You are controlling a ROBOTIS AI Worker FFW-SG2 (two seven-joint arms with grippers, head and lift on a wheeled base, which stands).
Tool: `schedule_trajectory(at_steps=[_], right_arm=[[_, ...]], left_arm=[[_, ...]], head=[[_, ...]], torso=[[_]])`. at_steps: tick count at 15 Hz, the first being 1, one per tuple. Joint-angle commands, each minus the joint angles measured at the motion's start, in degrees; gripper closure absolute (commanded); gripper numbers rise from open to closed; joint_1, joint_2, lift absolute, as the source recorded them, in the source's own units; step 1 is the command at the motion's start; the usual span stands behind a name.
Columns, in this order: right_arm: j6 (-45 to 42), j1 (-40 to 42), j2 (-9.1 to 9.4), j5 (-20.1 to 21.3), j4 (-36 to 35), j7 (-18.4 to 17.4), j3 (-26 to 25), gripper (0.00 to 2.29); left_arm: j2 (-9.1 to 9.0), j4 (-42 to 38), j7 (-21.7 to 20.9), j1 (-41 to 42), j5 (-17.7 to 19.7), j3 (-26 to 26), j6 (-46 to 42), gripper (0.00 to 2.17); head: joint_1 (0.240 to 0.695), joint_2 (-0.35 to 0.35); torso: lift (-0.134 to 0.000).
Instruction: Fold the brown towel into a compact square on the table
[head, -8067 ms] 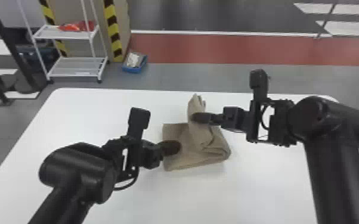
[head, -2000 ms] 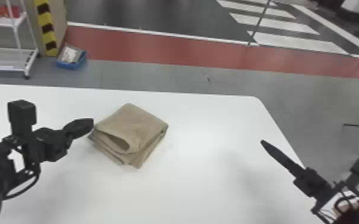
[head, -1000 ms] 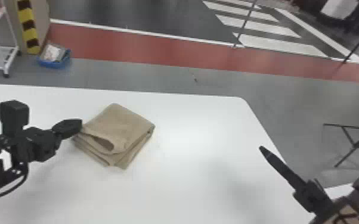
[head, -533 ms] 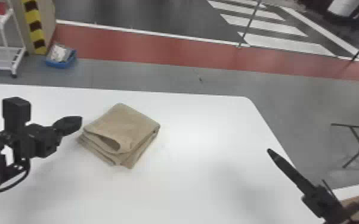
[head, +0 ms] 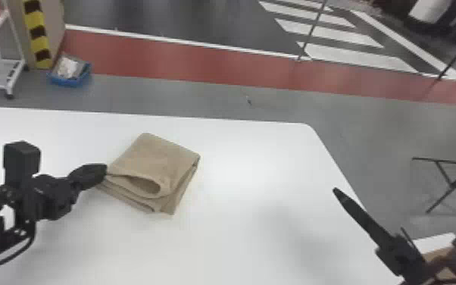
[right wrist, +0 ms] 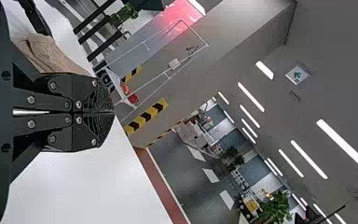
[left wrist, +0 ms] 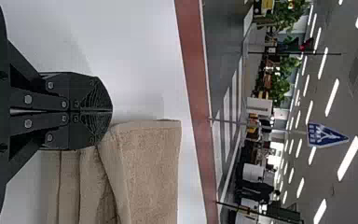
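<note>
A brown towel (head: 166,155), folded in layers, lies toward the far left of a white table (head: 238,235). At its left corner, the left gripper (head: 103,170) has its fingers pressed together; the right gripper (head: 336,190), also closed, hangs near the table's right edge.

In the left wrist view, 1 blue triangular sign (left wrist: 325,136) is seen at the top of a thin pole (left wrist: 229,122) in the room behind; white marks are carried on its face, but they are too blurred to be read. In the right wrist view, a green arrow can be made out on 1 pale square sign (right wrist: 297,74), placed overhead at the grey ceiling (right wrist: 335,70). No words or numbers can be read.
</note>
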Motion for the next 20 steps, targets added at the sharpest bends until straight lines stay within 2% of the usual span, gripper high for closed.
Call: schedule_trajectory(at_steps=[1,5,11,14,16,18,20], right_arm=[[-0.18,0.0,0.0,-0.09,0.55,0.27,-0.26,1.9],[-1.06,0.0,0.18,-0.09,1.87,0.62,-0.18,1.9],[-0.88,-0.53,-0.26,-0.09,2.04,1.15,-0.97,1.9],[-0.88,-1.58,-0.26,0.61,2.04,0.71,0.53,1.9],[-1.06,-3.25,-0.26,1.84,1.61,-1.13,3.69,1.9],[-1.58,-5.54,-0.09,4.48,0.46,-4.21,8.96,1.9],[-5.1,-6.77,0.44,10.1,-1.65,-7.9,16.88,1.9]], left_arm=[[0.13,-5.84,0.0,3.27,0.11,0.21,3.87,1.24],[0.04,-14.28,-0.35,8.37,0.82,-0.05,8.96,1.24],[-0.31,-22.46,-0.09,14.26,1.78,-0.93,12.83,1.24],[-0.49,-24.83,0.0,15.75,1.96,-1.02,15.29,1.24],[0.04,-27.55,-0.53,16.1,3.45,-0.05,18.98,1.24],[0.13,-29.05,-0.44,16.81,3.54,0.83,19.34,1.24],[0.3,-30.72,-0.09,18.04,3.54,3.55,18.98,1.24]], head=[[0.695,-0.35],[0.695,-0.35],[0.695,-0.35],[0.695,-0.35],[0.695,-0.35],[0.695,-0.35],[0.695,-0.35]], torso=[[-0.124],[-0.124],[-0.124],[-0.124],[-0.124],[-0.124],[-0.124]])
